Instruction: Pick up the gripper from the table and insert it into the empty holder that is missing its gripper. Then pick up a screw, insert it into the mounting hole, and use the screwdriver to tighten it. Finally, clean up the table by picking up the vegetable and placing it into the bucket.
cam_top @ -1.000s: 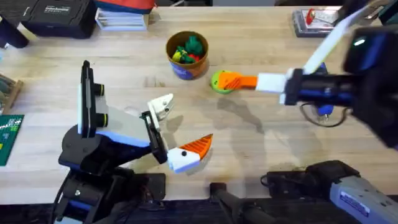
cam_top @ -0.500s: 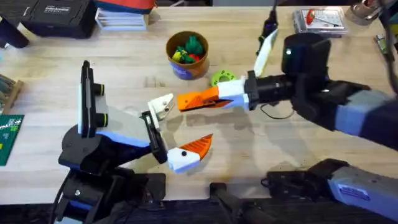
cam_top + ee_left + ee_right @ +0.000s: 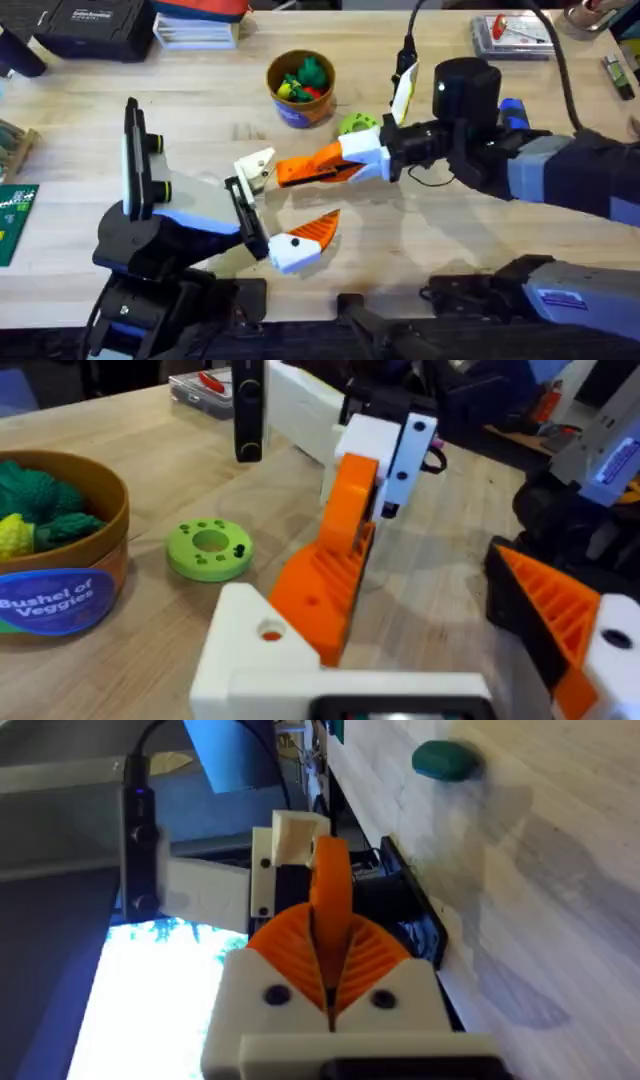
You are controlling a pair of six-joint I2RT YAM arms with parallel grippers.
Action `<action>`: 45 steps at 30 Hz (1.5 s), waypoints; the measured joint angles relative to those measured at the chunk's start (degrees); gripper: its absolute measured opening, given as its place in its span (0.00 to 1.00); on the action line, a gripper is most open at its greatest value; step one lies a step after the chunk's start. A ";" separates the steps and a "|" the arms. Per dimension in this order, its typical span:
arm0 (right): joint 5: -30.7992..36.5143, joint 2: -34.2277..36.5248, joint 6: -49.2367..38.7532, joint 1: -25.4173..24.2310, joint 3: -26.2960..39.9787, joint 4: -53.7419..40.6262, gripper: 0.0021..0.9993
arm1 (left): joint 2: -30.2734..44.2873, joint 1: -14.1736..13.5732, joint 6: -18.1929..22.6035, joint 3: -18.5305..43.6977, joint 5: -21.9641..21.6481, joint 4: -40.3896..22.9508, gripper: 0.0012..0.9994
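Observation:
My right gripper [image 3: 318,164] reaches across from the right and is shut on the loose orange gripper [image 3: 288,175]. In the right wrist view the orange gripper [image 3: 331,885] stands between the ribbed fingers [image 3: 283,948], just in front of the white holder [image 3: 292,835]. In the left wrist view the orange gripper [image 3: 325,585] lies against the bare white holder [image 3: 250,660]. My left gripper [image 3: 285,205] is open, with the holder [image 3: 258,166] on one side and its orange-tipped finger [image 3: 312,233] on the other. The dark green vegetable [image 3: 445,760] lies on the table [image 3: 420,250].
A bucket [image 3: 301,105] holding toy vegetables stands at the back centre, with a green ring [image 3: 357,125] beside it. A clear case with red parts [image 3: 510,32] sits at the back right, a black case [image 3: 80,25] at the back left, and a green board [image 3: 12,215] at the left edge.
My right arm has swung left from over the green ring, carrying the orange gripper to the left arm's white holder. The left arm has barely moved.

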 joint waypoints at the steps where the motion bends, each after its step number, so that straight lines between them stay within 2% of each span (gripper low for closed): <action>1: -0.44 0.00 0.64 0.21 0.02 1.27 0.01 | 0.02 0.02 0.00 0.00 0.10 -0.01 0.99; 16: -1.04 0.11 7.76 0.94 0.06 3.12 0.01 | 0.01 0.02 0.00 0.02 0.47 -0.10 0.99; 21: -1.93 3.07 9.64 0.92 1.91 3.24 0.01 | 0.02 0.13 0.00 0.02 -0.48 -0.03 0.99; 29: -5.69 7.65 9.64 1.05 7.63 2.99 0.01 | 0.00 0.34 0.38 0.07 -1.58 0.08 0.99; 38: -5.65 8.98 7.64 1.33 8.38 2.83 0.01 | 0.00 0.35 0.63 0.07 -1.76 0.07 0.99; 45: -6.13 14.36 6.56 2.42 10.93 4.08 0.01 | 0.02 0.34 -0.63 0.07 -1.58 -0.03 0.99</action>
